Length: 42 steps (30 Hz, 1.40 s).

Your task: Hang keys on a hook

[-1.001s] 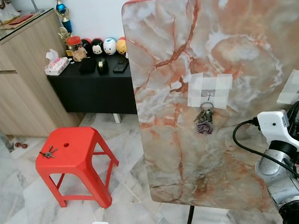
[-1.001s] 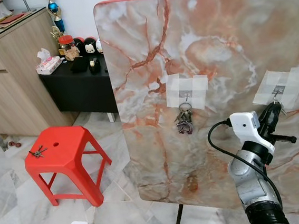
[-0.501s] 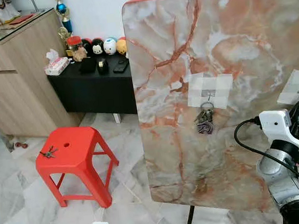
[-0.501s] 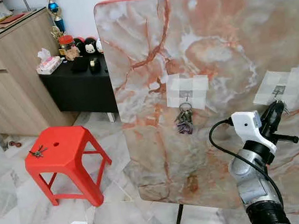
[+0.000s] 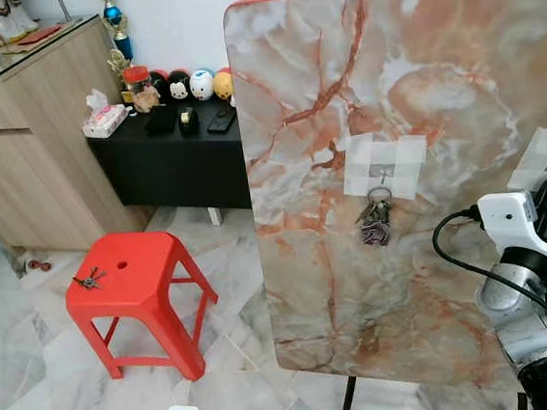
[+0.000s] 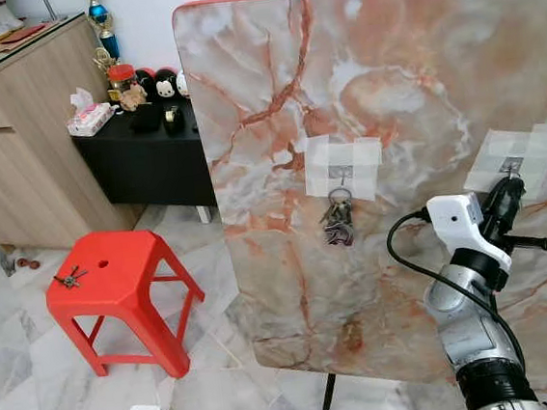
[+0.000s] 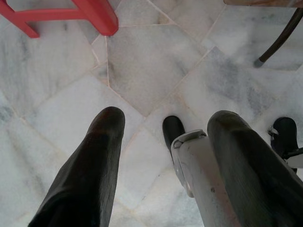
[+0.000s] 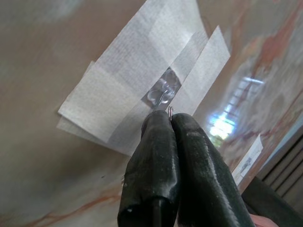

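- Your right pincer (image 8: 169, 118) is pressed shut, with a thin bit of metal (image 8: 169, 110) poking out between its tips. You cannot tell from here what that metal belongs to.
- The tips sit just under a clear hook (image 8: 162, 90), which is taped onto the marble board (image 5: 301, 86).
- In the head views, this taped hook (image 6: 512, 165) is near the picture's right edge, with the right pincer (image 6: 505, 192) right below it.
- A bunch of keys (image 5: 375, 219) hangs on another taped hook (image 5: 381, 169) near the middle of the board, well apart from your pincer.
- The board stands upright. Its left edge runs down beside open floor (image 5: 234, 296).
- A red stool (image 5: 131, 282) stands on that floor, left of the board. Small keys (image 5: 89, 279) lie on its seat near the left rim.
- Your left pincer (image 7: 165, 137) hangs low over the floor, fingers spread apart and empty.
- A black cabinet (image 5: 168, 162) and a wooden cupboard (image 5: 30, 141) stand by the back wall.
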Tool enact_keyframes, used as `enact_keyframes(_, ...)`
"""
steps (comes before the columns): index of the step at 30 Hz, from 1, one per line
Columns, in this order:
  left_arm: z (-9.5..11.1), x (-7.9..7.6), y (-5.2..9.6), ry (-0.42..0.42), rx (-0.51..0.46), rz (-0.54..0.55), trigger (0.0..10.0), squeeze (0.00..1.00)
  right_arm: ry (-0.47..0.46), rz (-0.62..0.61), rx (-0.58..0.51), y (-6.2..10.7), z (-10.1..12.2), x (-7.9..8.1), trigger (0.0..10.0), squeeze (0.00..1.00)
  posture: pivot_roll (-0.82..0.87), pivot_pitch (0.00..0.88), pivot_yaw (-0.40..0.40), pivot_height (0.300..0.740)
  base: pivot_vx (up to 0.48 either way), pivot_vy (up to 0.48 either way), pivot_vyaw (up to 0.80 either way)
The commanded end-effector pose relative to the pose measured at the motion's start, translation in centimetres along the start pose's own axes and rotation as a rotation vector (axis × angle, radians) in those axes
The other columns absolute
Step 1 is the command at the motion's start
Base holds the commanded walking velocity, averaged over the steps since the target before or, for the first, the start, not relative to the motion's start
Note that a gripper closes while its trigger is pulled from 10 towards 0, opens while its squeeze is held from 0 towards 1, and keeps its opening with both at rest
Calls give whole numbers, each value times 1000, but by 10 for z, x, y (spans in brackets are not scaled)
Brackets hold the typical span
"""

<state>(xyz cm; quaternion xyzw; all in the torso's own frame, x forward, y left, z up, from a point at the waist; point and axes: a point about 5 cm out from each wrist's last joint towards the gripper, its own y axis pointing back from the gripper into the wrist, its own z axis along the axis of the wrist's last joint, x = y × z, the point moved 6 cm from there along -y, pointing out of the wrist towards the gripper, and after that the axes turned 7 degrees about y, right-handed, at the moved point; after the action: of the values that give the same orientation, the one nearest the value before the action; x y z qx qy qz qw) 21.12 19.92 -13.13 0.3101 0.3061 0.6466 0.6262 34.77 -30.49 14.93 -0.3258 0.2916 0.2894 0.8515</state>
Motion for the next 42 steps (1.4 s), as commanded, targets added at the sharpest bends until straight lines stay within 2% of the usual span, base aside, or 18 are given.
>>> enact_keyframes(1, -2, 2, 0, -2, 6, 5, 10000, 0, -3, 20, 18, -2, -1, 2, 10000, 0, 16, 0, 12, 740, 0, 0, 0)
enact_keyframes(20, -1, 2, 0, -6, 4, 6, 10000, 0, -16, 100, 34, 13, -4, 17, 10000, 0, 16, 0, 13, 740, 0, 0, 0)
enact_keyframes(31, -1, 3, 0, -7, 4, 7, 10000, 0, -41, 84, 28, 11, -3, 13, 10000, 0, 16, 0, 12, 740, 0, 0, 0)
enact_keyframes(32, -1, 2, 0, -7, 4, 7, 10000, 0, -55, 74, 24, 11, -1, 11, 10000, 957, 17, 0, 11, 740, 0, 0, 0)
enact_keyframes(33, -1, 2, 0, -7, 3, 7, 10000, 0, -64, 71, 23, 10, 0, 11, 10000, 1000, 17, 0, 11, 740, 0, 0, 0)
enact_keyframes(42, 0, 1, 0, -6, 0, 7, 10000, 0, -108, 61, 20, 11, 3, 9, 10000, 1000, 17, 0, 12, 740, 0, 0, 0)
